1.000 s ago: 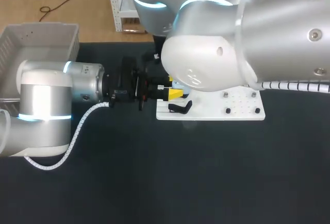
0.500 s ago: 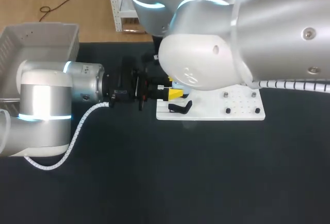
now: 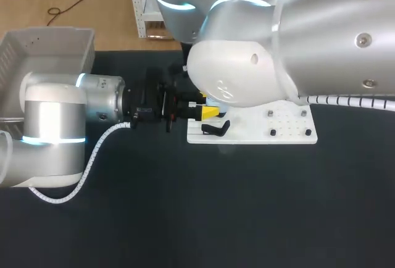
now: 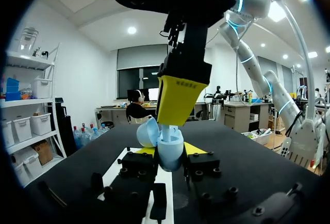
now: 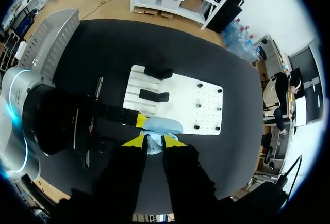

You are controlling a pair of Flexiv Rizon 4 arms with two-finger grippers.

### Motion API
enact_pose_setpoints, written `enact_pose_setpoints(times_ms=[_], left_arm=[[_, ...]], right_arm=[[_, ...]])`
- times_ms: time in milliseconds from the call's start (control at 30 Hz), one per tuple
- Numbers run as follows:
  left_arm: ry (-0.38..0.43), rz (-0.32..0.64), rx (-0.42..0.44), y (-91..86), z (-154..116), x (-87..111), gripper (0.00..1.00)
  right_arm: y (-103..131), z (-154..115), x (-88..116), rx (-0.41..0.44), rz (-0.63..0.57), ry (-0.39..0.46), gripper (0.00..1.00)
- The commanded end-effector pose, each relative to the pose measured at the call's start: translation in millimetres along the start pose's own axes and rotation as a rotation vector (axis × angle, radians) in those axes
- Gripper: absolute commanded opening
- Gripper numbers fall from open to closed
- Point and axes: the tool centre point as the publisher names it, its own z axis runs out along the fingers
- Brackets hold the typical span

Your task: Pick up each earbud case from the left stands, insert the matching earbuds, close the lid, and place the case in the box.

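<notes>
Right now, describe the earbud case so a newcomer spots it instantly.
Find the white board mid-table; at its left end the left gripper holds the earbud case between its yellow tips. It is the only pale blue, rounded thing, lid open.

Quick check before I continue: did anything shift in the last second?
Only the right arm: its big white joint housing drifted slightly leftward in the head view. The left arm, its end effector shut on the open earbud case, the white stand plate and the box stayed put.
</notes>
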Motion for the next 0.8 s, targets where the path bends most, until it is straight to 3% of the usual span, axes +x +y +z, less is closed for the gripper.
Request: enact_pose_setpoints(times_ms=[33, 633, 800], left_arm=[[0.0, 0.0, 0.0, -0.2, -0.6, -0.2, 0.0], [0.0, 0.0, 0.0, -0.2, -0.6, -0.2, 0.0], [0.0, 0.0, 0.0, -0.2, -0.6, -0.2, 0.0]], right_arm=[[-1.2, 1.8, -1.2, -0.001, 0.001, 0.002, 0.0], [1.0, 8.9, -3.0, -0.015, -0.012, 0.024, 0.0], [1.5, 8.0, -2.1, -0.018, -0.015, 0.022, 0.35]])
